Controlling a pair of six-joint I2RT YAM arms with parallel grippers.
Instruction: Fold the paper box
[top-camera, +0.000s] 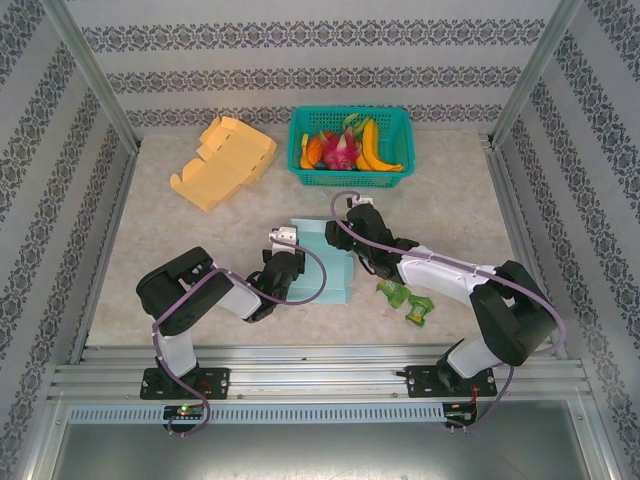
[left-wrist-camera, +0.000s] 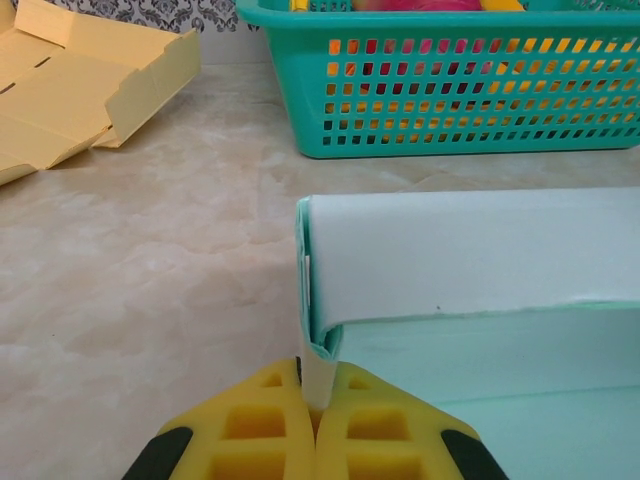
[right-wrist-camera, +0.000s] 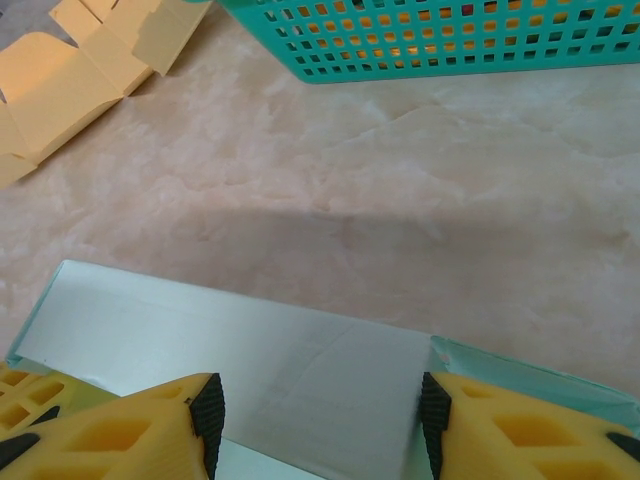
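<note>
Likely light and easily creased, the pale-teal paper box (left-wrist-camera: 470, 250) lies just ahead of the left pincer (left-wrist-camera: 315, 410), which pinches its corner fold, a sound hold, while the right pincer (right-wrist-camera: 318, 415) straddles 1 panel, spread.

Bright, even light; soft shadow beyond the paper box (right-wrist-camera: 250, 370).

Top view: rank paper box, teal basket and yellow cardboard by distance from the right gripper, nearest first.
1. paper box: right at the right gripper, mid-scene in front of the arms.
2. teal basket: straight behind the gripper, toward the back wall.
3. yellow cardboard: back left, clearly the farthest.
</note>
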